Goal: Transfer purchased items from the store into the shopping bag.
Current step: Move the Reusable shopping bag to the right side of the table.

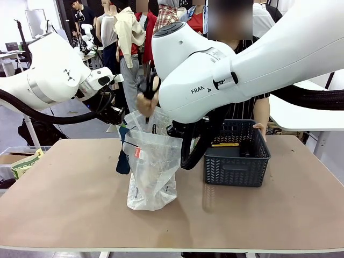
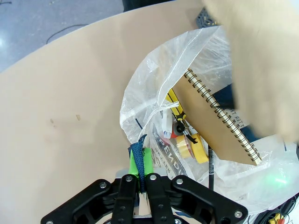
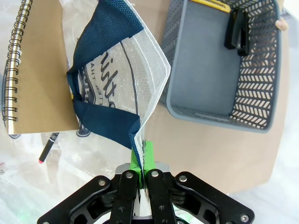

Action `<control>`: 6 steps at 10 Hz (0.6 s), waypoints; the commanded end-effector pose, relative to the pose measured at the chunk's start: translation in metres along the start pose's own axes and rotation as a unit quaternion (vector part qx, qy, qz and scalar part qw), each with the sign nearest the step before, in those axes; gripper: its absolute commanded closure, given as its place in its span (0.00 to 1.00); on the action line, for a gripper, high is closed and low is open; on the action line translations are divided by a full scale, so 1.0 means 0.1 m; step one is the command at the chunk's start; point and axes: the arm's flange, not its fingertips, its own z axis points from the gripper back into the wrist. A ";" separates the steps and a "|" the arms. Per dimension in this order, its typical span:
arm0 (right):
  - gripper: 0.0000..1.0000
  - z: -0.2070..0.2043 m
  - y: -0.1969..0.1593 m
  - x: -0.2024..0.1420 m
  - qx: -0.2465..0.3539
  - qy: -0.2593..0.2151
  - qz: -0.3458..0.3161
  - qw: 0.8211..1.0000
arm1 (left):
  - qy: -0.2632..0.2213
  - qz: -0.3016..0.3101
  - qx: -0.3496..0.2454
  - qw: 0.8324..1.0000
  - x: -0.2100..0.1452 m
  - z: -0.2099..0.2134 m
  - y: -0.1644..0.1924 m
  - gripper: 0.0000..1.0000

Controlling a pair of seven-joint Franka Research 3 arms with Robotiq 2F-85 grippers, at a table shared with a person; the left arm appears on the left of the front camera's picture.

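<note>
Between the arms the shopping bag [image 1: 153, 172] stands on the worktop [image 1: 64, 204], mouth spread by the left pincer [image 2: 140, 175] and right pincer [image 3: 141, 165], each clamped tight on an opposite rim. From above, a person's hand [image 1: 146, 102] lowers a small black item into that gap.

Crinkly translucent plastic bag [image 1: 153, 180] — matt plastic basket [image 1: 236, 167]
</note>
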 end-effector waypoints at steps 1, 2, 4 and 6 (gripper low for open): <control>1.00 -0.01 -0.02 -0.02 -0.004 0.001 0.000 1.000 | -0.001 0.002 0.001 1.000 0.00 0.01 0.02 1.00; 1.00 -0.01 -0.02 -0.02 -0.004 0.001 0.000 1.000 | -0.001 0.002 0.001 1.000 0.00 0.01 0.02 1.00; 1.00 -0.01 -0.02 -0.02 -0.004 0.001 0.000 1.000 | -0.001 0.002 0.001 1.000 0.00 0.01 0.02 1.00; 1.00 -0.01 -0.02 -0.02 -0.004 0.001 0.000 1.000 | -0.001 0.002 0.001 1.000 0.00 0.01 0.02 1.00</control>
